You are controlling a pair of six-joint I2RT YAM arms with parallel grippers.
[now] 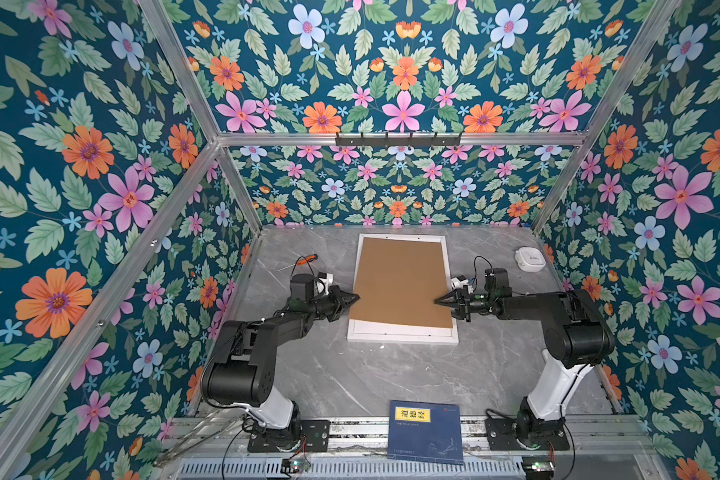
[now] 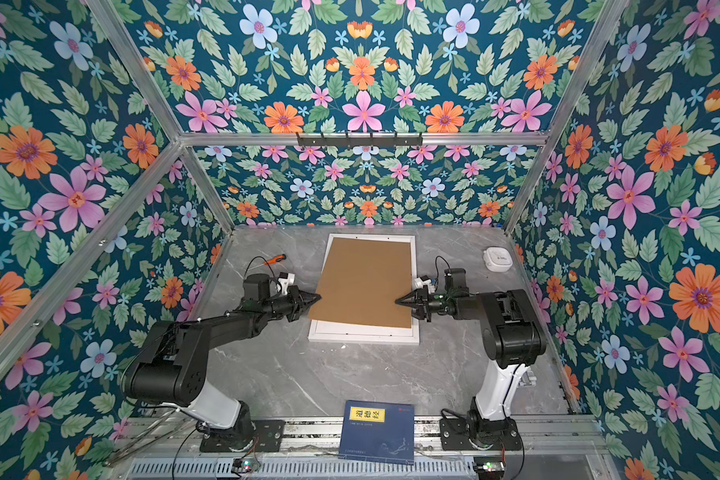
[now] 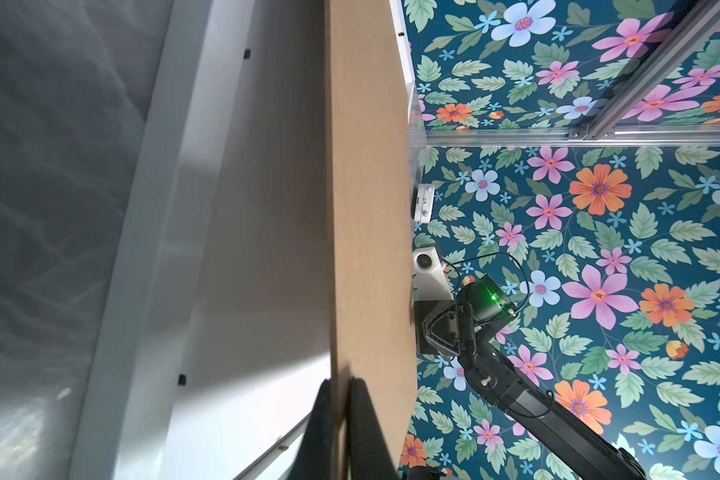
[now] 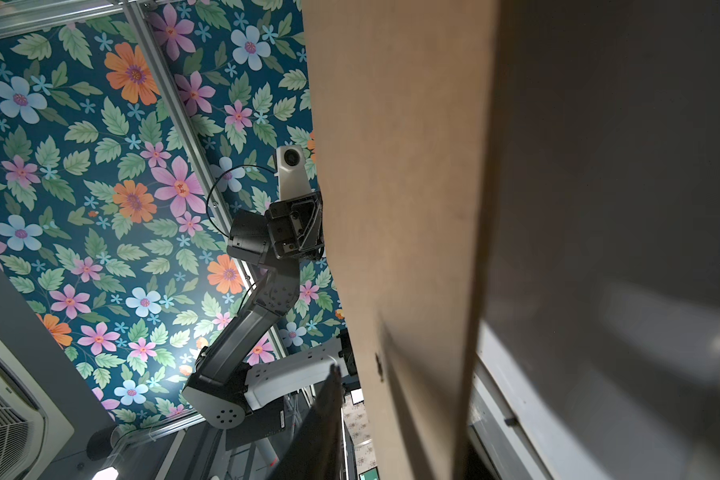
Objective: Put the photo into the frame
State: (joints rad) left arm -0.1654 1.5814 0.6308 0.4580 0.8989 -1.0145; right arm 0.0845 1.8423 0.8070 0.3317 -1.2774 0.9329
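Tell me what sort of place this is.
Probably a robot data-collection booth, not a home: aluminium framing holds floral-printed wall panels, and two robot arms are bolted to a rail at the table's edge.

The backing board (image 1: 400, 282) looks matt, perhaps fibreboard; the frame (image 1: 404, 336) smooth.

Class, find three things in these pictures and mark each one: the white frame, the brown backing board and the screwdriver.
white frame (image 1: 403, 338): in a top view, its near rail.
brown backing board (image 1: 400, 282): in a top view, middle of its face.
screwdriver (image 1: 309, 259): in a top view, orange handle.
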